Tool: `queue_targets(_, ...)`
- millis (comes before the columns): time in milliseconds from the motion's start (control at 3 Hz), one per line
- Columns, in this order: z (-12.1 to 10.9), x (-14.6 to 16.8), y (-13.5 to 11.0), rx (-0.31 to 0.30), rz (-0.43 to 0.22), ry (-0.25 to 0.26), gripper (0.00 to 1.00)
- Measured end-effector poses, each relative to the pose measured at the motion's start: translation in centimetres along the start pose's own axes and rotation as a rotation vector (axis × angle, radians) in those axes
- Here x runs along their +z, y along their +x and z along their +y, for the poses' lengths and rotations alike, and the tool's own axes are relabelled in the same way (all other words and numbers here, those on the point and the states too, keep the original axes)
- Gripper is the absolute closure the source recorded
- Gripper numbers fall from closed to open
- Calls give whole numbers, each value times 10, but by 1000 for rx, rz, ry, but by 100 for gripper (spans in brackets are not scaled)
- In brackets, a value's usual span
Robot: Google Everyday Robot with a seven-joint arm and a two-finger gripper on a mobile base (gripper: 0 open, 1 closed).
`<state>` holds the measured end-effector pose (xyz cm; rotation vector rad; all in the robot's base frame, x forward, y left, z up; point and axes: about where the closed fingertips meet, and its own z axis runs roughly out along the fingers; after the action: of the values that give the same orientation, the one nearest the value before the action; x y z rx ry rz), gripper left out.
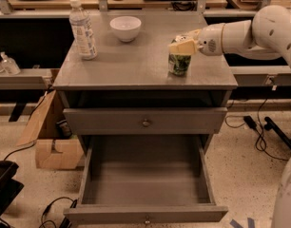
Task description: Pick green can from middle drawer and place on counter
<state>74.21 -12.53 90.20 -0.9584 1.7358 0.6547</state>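
Note:
The green can (179,66) stands upright at the right side of the grey counter (136,63), at or just above its surface; I cannot tell which. My gripper (181,50) reaches in from the right on a white arm and is shut on the can's top, its cream fingers (184,45) covering the lid. The middle drawer (145,189) is pulled out at the bottom of the cabinet and holds nothing. A shut drawer (145,122) with a round knob sits above it.
A clear plastic bottle (83,28) with a white label stands at the counter's back left, and a white bowl (125,28) stands at the back middle. A cardboard box (48,134) sits on the floor to the left. Cables (259,132) lie on the floor to the right.

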Motion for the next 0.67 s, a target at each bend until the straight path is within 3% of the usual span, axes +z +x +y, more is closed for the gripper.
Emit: queue_targets(667,3,6,0,2,0,-11,59)
